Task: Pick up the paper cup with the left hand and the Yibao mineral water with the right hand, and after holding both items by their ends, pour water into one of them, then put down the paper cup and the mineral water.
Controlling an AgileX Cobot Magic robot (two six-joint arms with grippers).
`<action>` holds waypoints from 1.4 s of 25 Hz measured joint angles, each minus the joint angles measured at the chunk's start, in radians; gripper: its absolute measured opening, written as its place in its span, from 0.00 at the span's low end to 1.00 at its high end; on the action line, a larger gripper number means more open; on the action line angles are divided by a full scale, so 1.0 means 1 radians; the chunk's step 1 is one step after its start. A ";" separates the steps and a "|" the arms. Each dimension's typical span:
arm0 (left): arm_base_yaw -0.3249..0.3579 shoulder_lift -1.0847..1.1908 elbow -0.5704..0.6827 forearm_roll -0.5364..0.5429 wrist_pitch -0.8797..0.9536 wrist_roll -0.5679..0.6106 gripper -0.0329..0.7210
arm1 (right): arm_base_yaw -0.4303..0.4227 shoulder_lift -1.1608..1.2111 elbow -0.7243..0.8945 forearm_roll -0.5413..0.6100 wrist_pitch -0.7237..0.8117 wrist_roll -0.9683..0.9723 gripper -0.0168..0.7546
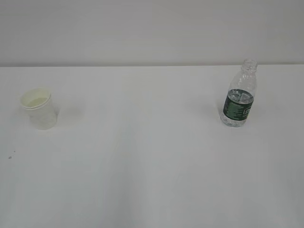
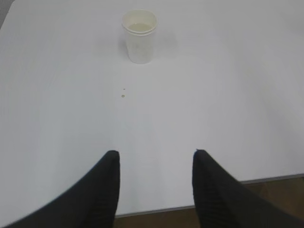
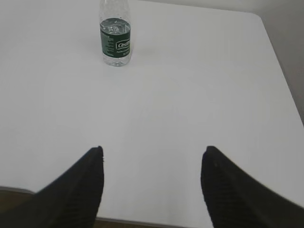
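The white paper cup (image 1: 40, 109) stands upright on the left of the white table (image 1: 152, 161), and in the left wrist view the paper cup (image 2: 139, 36) is far ahead of my fingers. My left gripper (image 2: 156, 153) is open and empty over the near table edge. The Yibao mineral water (image 1: 240, 95), a clear capless bottle with a dark green label, stands upright at the right. The right wrist view has the bottle (image 3: 115, 35) far ahead and to the left. My right gripper (image 3: 153, 149) is open with nothing between its fingers. Neither arm shows in the exterior view.
A small dark speck (image 2: 123, 95) lies on the table in front of the cup. The table's near edge (image 2: 199, 206) runs just under my left fingertips, and its right edge (image 3: 280, 66) shows in the right wrist view. A pale wall (image 1: 152, 28) rises behind the table.
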 joint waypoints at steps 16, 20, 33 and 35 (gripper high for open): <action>0.000 0.000 0.000 0.002 0.000 0.000 0.67 | 0.000 0.000 0.002 0.000 0.000 -0.017 0.78; 0.000 0.000 0.000 0.002 0.000 0.000 0.68 | 0.000 0.000 0.002 0.000 0.002 -0.017 0.79; 0.000 0.000 0.002 0.002 0.000 0.000 0.68 | 0.000 0.000 0.002 0.000 0.002 -0.017 0.79; 0.000 0.000 0.002 0.002 0.000 0.000 0.68 | 0.000 0.000 0.002 0.000 0.002 -0.017 0.79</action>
